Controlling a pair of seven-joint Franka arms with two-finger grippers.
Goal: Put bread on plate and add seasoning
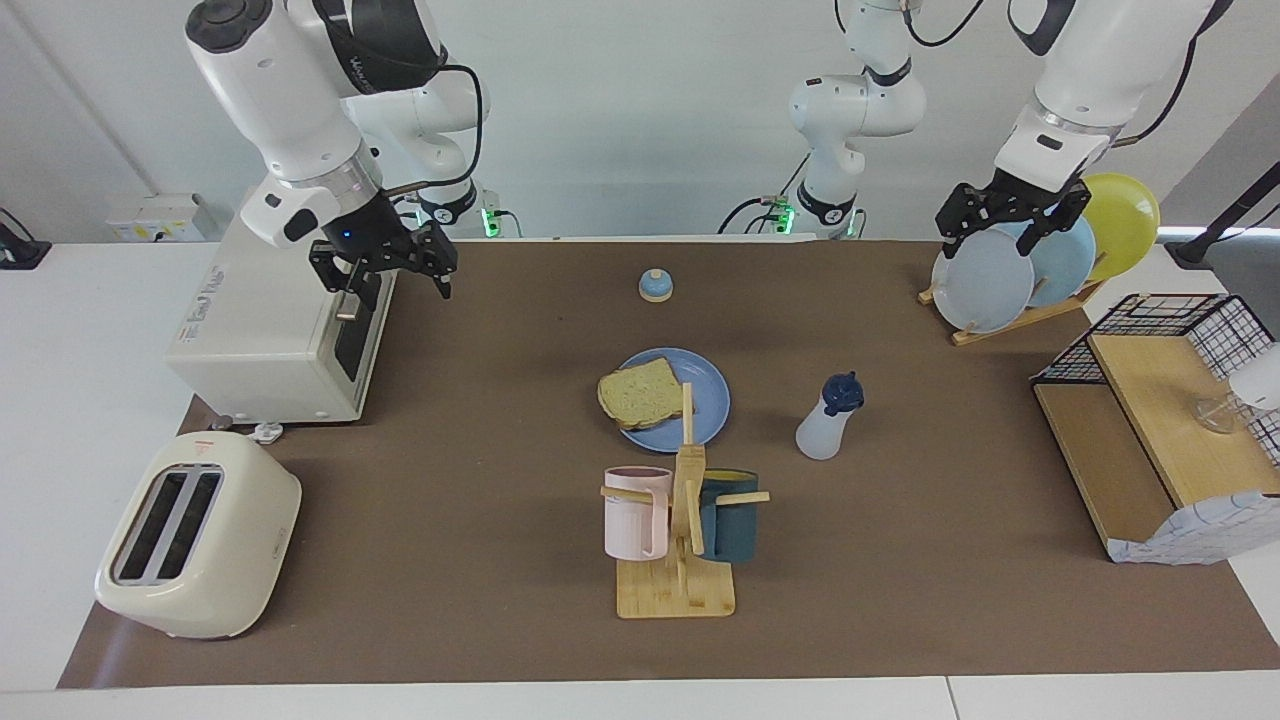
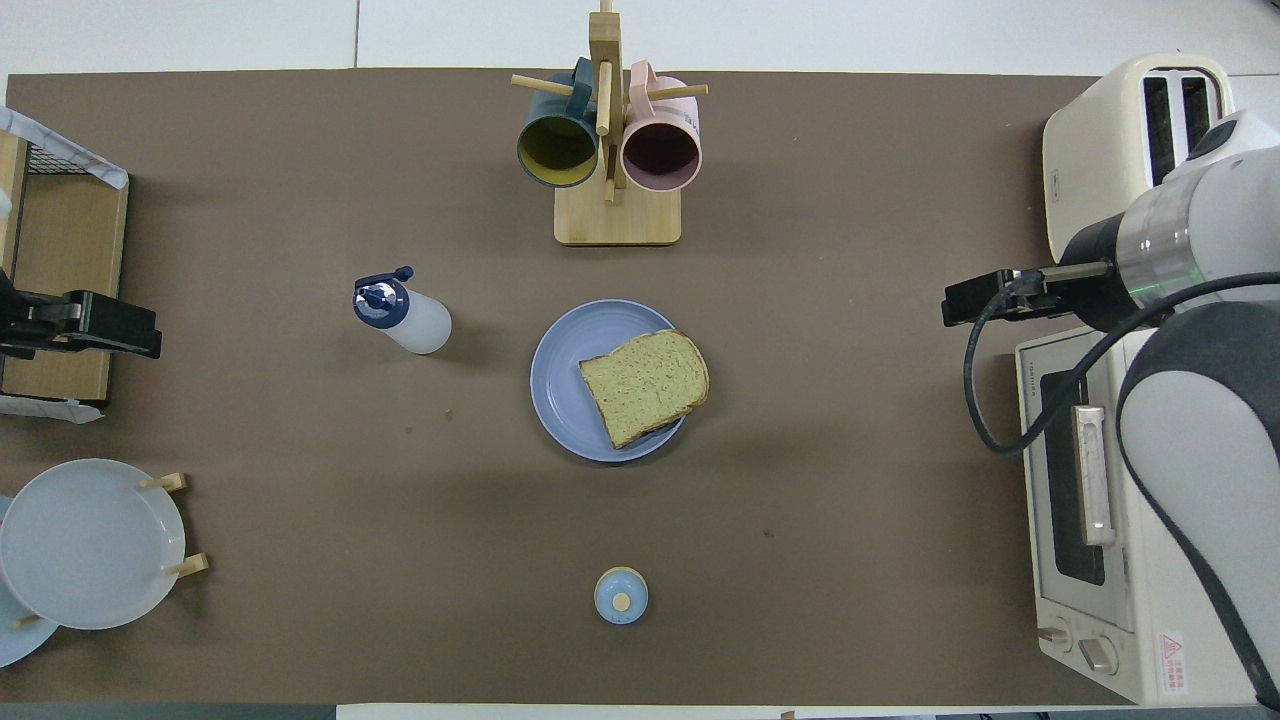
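Resting on plate [image 1: 708,400] — bread [image 1: 638,393]; both grippers spread, empty; oven [image 1: 275,335] lettering unreadable.

The brown mat [image 1: 480,520] looks matt, like paper. The plate [image 1: 712,400] is smooth; the bread [image 1: 638,394] porous. The seasoning [image 1: 826,425] is translucent plastic, the mug rack [image 1: 680,570] pale wood, the toaster [image 1: 195,535] glossy cream.

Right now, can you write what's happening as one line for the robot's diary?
bread: on blue plate | squeeze bottle: upright beside plate, untouched | left gripper: open, by wooden shelf | right gripper: open, by toaster oven
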